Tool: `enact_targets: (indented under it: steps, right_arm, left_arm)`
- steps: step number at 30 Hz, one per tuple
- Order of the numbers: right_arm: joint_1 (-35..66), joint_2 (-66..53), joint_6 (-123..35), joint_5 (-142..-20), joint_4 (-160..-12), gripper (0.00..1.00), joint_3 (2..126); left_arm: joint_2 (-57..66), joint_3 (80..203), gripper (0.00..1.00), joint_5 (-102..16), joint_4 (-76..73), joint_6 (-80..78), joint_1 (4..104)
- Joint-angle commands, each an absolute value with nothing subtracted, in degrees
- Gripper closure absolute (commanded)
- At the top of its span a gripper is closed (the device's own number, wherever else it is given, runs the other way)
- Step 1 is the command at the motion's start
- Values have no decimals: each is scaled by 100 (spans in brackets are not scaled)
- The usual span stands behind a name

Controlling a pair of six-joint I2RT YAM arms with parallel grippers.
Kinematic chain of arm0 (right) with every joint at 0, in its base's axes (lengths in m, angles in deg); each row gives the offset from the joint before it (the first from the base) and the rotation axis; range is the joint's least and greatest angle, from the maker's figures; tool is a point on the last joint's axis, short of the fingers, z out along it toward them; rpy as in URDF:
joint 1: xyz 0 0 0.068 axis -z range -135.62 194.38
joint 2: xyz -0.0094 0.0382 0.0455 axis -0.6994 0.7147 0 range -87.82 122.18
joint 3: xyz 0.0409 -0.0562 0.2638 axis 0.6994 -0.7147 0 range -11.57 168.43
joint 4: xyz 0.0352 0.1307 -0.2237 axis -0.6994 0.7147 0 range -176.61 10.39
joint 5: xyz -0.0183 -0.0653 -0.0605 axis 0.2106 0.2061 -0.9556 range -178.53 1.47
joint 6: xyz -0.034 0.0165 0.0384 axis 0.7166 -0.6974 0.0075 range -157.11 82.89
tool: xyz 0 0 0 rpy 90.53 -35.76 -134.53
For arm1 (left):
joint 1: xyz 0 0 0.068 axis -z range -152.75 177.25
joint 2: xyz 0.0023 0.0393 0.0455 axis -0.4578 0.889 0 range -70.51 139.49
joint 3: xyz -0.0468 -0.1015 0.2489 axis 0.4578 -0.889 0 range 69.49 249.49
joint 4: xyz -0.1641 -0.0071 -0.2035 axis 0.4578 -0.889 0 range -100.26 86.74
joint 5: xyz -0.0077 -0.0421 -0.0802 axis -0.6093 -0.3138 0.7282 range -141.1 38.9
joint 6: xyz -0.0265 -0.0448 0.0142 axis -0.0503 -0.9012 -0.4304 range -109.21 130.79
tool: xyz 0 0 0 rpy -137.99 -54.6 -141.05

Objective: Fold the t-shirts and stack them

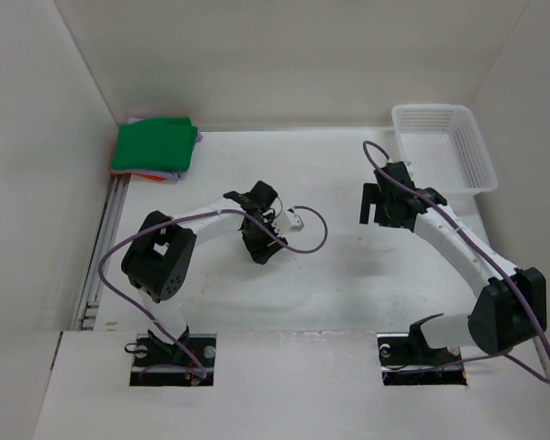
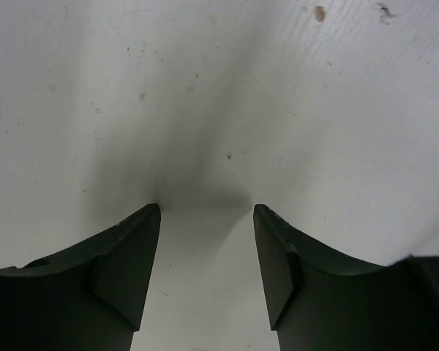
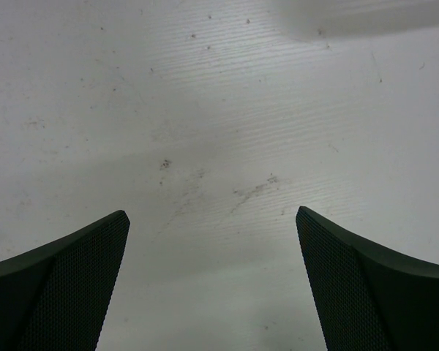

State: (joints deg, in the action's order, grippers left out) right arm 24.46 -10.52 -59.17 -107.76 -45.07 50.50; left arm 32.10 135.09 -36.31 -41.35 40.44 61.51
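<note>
T-shirts [image 1: 154,147], soft cloth folded square with green on top, lie stacked well beyond and left of the left pincer [image 2: 206,212], half open and empty over scuffed white bench [image 2: 205,88]. The right pincer [image 3: 212,216] gapes wide, empty.

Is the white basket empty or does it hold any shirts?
Empty: only bare lattice shows inside the basket; the t-shirts sit stacked far left.
</note>
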Motion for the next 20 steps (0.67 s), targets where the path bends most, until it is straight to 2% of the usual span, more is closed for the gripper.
enact_targets:
  steps: [1, 20]
  right_arm:
    - [2421, -1205, -5970, -10954, -4601, 0, 4917]
    - [2614, -1741, -6137, -10918, -4671, 0, 4627]
  left_arm:
    - [3118, 13664, 48, -3756, -4009, 4208, 6157]
    - [3118, 13646, 48, -3818, -4000, 4234, 6183]
